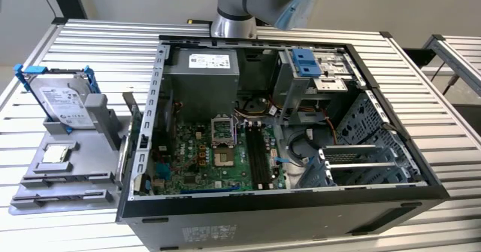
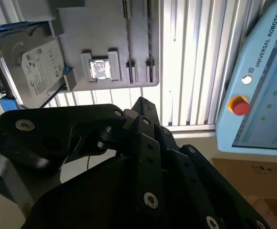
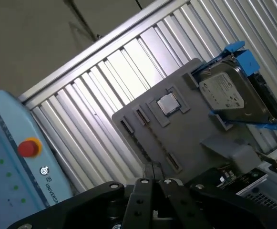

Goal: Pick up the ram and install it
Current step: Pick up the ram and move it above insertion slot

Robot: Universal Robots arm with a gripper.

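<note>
Tool (image 3: 153, 179), black linkage type, in the first wrist view: fingers pulled together at the tips, nothing I can make out between them. It hangs high over the slatted aluminium bench (image 1: 98, 43), looking down on the grey moulded holder plate (image 1: 45, 184) by the bench edge on the exterior view's left.

Holder keeps parts at known poses for me. Silver hard drive in blue brackets (image 1: 64, 100) stands upright in its cradle. Small square silver processor chip (image 1: 57, 154) lies flat in a recess.

Ram, the long thin blue board: can't tell where it is. Narrow dark slots on the holder (image 3: 140, 117) are its likely seat going by shape, but they're too thin to read.

Open black computer case (image 1: 285, 198) lies on its side mid-bench, so the green motherboard (image 1: 188, 150) faces up and its long black memory sockets (image 1: 259, 153) are reachable from above. Sockets read as plain black. My guess: pickup and install both not yet done.
</note>
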